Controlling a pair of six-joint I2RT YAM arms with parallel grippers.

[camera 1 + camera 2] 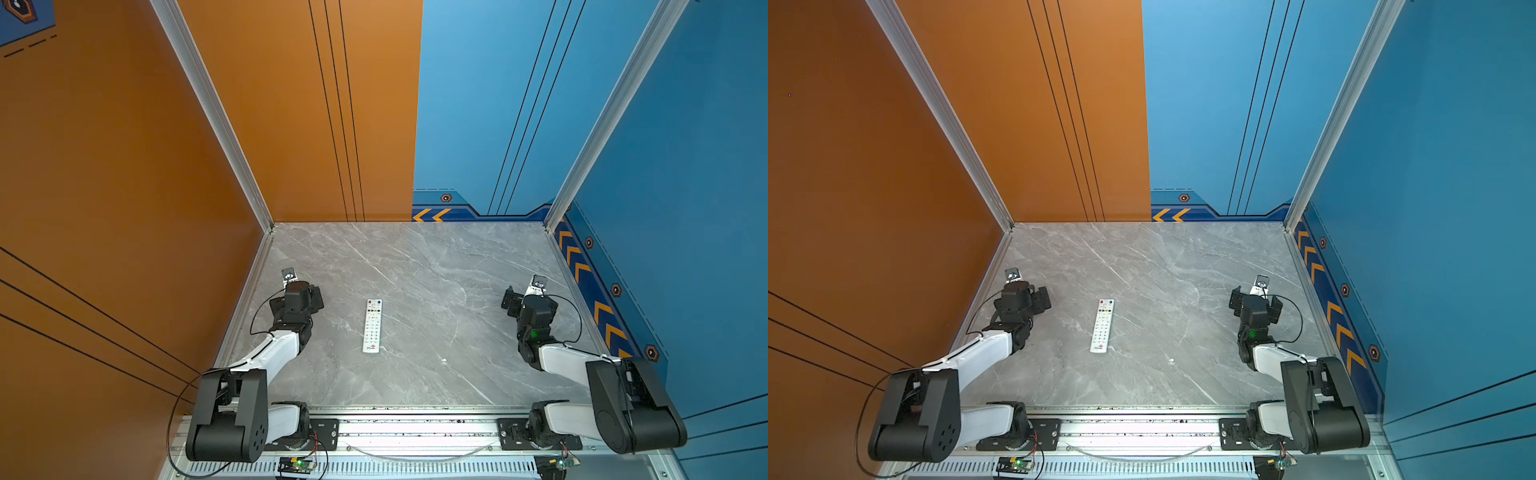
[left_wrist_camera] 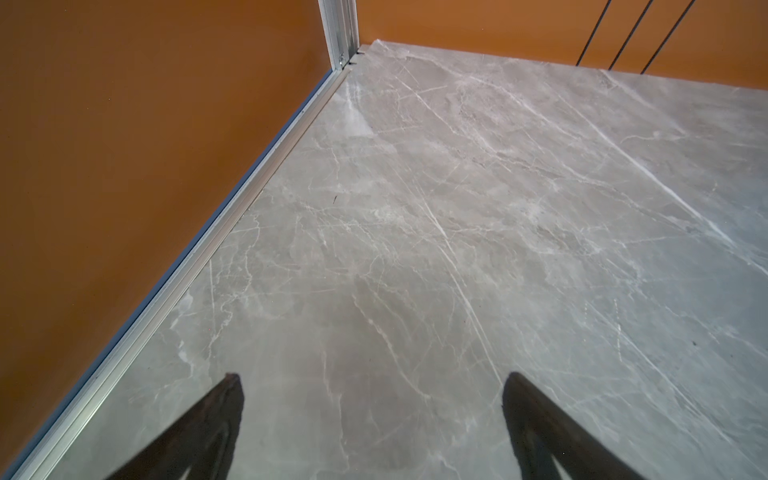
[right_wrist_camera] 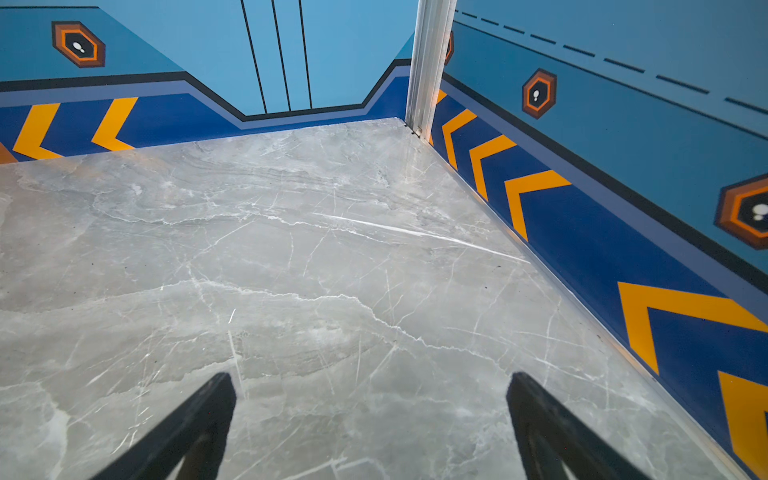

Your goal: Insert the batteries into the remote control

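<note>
Overhead, in both top views, the remote control lies flat with its buttons up on the grey marble table, near the middle and a little nearer the left arm. It is a long slim white bar with rows of small buttons, a red and a blue button at its far end and a red logo at its near end; the print on the keys is too small to read. A tiny pale speck lies on the table to its right, too small to name. The left claw and the right claw hang over the table at either side, well apart from the remote control. Each arm is folded at the elbow with its wrist bent downward, and the dark fingers show on either side of the wrist bodies from above. Seen from the left wrist, the left claw is spread wide over bare marble beside the orange wall, its dark fingers cut off at the picture's edge. Seen from the right wrist, the right claw is likewise released, with only marble between its fingers, facing the blue wall with its yellow chevrons.
</note>
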